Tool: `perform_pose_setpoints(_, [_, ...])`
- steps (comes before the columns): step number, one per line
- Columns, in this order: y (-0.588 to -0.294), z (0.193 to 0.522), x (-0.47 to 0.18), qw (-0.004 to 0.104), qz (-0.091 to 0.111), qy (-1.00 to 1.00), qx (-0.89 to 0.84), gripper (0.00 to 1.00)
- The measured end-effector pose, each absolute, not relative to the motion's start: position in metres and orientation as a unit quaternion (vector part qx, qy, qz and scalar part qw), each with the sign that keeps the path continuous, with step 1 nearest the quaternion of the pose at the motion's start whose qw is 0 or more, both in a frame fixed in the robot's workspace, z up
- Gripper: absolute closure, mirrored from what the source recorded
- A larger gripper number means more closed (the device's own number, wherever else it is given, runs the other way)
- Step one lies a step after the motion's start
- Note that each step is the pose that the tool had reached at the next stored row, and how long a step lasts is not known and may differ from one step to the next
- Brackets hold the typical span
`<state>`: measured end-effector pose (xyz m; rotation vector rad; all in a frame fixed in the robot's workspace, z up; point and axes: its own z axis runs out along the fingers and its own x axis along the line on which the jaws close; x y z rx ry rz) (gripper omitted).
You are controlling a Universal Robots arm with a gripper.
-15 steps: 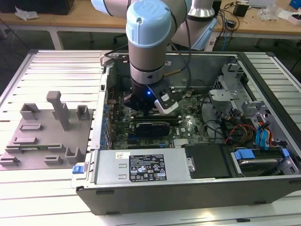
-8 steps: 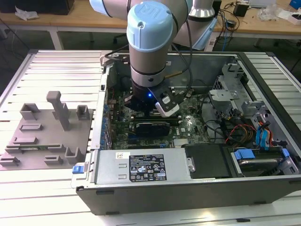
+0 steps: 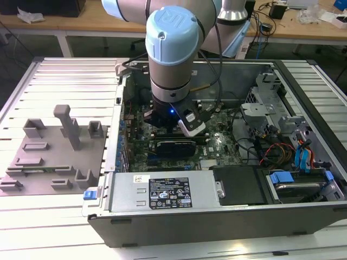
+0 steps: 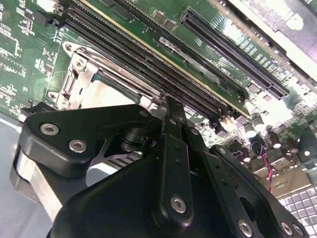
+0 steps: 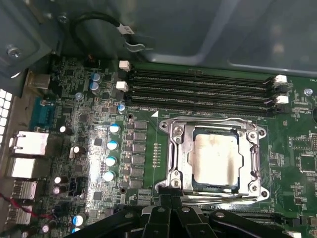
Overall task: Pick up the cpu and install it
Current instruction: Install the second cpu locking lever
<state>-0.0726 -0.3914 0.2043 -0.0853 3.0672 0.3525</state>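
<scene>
Arm: you are seeing the arm (image 3: pixel 169 59) reaching down into the open case (image 3: pixel 217 179) in the exterior view, with its wrist hanging over the board (image 3: pixel 217 142)

Hand: you are looking at the hand (image 5: pixel 171 197) in the first wrist view; its black fingers (image 5: pixel 163 206) are lying pressed together with no gap between the tips and nothing caught between them, and the tips are sitting at the near edge of the socket frame (image 5: pixel 174 163)

Hand, other camera: in the second wrist view the hand (image 4: pixel 171 106) is showing the same closed tips, and they are pointing at the frame (image 4: pixel 81 69)

Cpu: you are finding the cpu (image 5: pixel 218 158) lying flat inside the socket in the first wrist view, its pale metal top facing up and carrying a smudged brownish stain; the metal frame is running all around it

Cpu and hand: the tips are standing just beside the cpu; whether they are touching the frame you cannot tell

Memory slots: four long dark slots (image 5: pixel 198 89) are lying beside the socket, on its side away from the hand

Capacitors: a row of small blue-topped cans (image 5: pixel 112 151) is standing beside the socket

Fixture plate: in the exterior view a grey plate (image 3: pixel 54 157) with upright blocks is resting on the surface (image 3: pixel 70 81) to the exterior view's left of the case, well apart from the hand
</scene>
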Motion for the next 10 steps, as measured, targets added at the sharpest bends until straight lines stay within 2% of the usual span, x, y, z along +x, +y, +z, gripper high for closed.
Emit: perform_pose_setpoints(10, [-0.3912, 0.1991, -0.0728, 0.030, 0.128, 0.991, -0.002, 0.89])
